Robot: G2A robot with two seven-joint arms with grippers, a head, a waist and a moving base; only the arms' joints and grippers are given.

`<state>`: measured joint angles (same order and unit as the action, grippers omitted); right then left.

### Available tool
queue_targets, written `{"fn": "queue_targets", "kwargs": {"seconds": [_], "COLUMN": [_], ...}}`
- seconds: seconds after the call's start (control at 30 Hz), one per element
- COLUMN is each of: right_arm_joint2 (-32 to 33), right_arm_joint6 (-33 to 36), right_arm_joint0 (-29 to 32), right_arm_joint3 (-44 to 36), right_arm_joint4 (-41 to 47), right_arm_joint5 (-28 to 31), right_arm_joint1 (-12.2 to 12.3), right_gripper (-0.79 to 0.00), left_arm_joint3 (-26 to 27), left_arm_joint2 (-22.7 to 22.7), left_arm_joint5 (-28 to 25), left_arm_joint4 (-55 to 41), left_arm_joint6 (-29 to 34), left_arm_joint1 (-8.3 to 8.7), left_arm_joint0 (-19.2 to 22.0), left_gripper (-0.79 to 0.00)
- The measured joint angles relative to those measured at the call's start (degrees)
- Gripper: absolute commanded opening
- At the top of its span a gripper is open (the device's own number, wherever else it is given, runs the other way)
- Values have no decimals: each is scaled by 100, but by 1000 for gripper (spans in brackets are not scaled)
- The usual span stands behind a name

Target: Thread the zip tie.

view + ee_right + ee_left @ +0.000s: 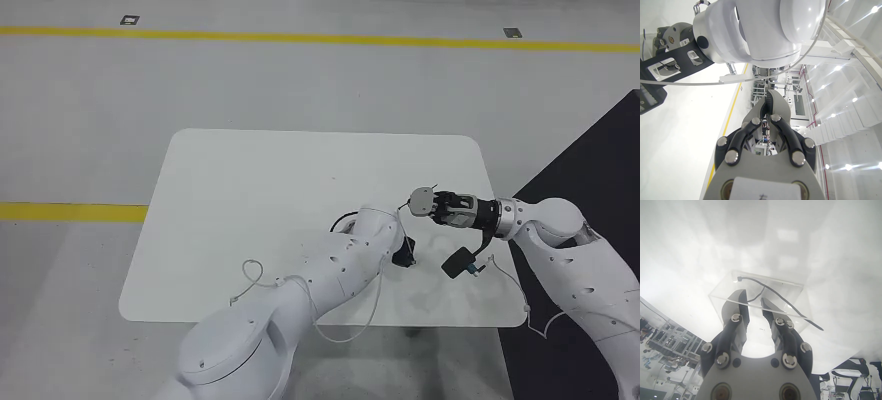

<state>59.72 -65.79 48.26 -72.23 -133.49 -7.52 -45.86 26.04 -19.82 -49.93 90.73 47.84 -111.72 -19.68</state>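
White rounded-corner counter spreads broad beyond both arms, which crowd its near right edge. A clear, square-walled plastic box holds a thin black zip tie, unthreaded, with its head near one corner and its pointed tail poking past a wall. The left hand is released, fingers straddling the tie's curl. The right hand is clenched above the counter.

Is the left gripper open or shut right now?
Open. In the left wrist view the left gripper has its fingers apart at the clear box, nothing pinched between them.
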Motion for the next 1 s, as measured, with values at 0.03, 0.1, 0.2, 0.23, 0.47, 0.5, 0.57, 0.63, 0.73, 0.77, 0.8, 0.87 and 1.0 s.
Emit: {"fn": "queue_targets", "kwargs": {"seconds": [0.03,0.1,0.2,0.23,0.47,0.5,0.57,0.63,0.73,0.77,0.8,0.87,1.0], "right_arm_joint2": [0,0,0,0,0,0,0,0,0,0,0,0,0], "right_arm_joint6": [0,0,0,0,0,0,0,0,0,0,0,0,0], "right_arm_joint0": [0,0,0,0,0,0,0,0,0,0,0,0,0], "right_arm_joint3": [0,0,0,0,0,0,0,0,0,0,0,0,0], "right_arm_joint4": [0,0,0,0,0,0,0,0,0,0,0,0,0], "right_arm_joint5": [0,0,0,0,0,0,0,0,0,0,0,0,0], "right_arm_joint1": [0,0,0,0,0,0,0,0,0,0,0,0,0], "right_gripper": [-785,-785,-785,-785,-785,-785,-785,-785,-785,-785,-785,-785,-785], "left_arm_joint3": [-12,-44,-88,-100,-227,-242,-270,-279,-243,-205,-167,-43,376], "left_arm_joint2": [-5,-12,-15,-17,-26,-26,-29,-36,-61,-74,-78,-88,-139], "left_arm_joint5": [10,16,8,6,-46,-52,-44,-23,57,82,112,210,416], "left_arm_joint4": [6,23,51,58,91,96,117,139,192,213,240,312,438], "left_arm_joint6": [-16,-44,-73,-83,-102,-106,-116,-128,-137,-143,-147,-149,4], "left_arm_joint1": [-6,-20,-39,-44,-100,-108,-120,-123,-110,-94,-79,-31,104], "left_arm_joint0": [7,19,27,31,39,38,49,64,105,112,103,44,-149], "left_gripper": [-653,-671,-723,-748,-785,-785,-785,-785,-785,-785,-785,-785,-785]}}
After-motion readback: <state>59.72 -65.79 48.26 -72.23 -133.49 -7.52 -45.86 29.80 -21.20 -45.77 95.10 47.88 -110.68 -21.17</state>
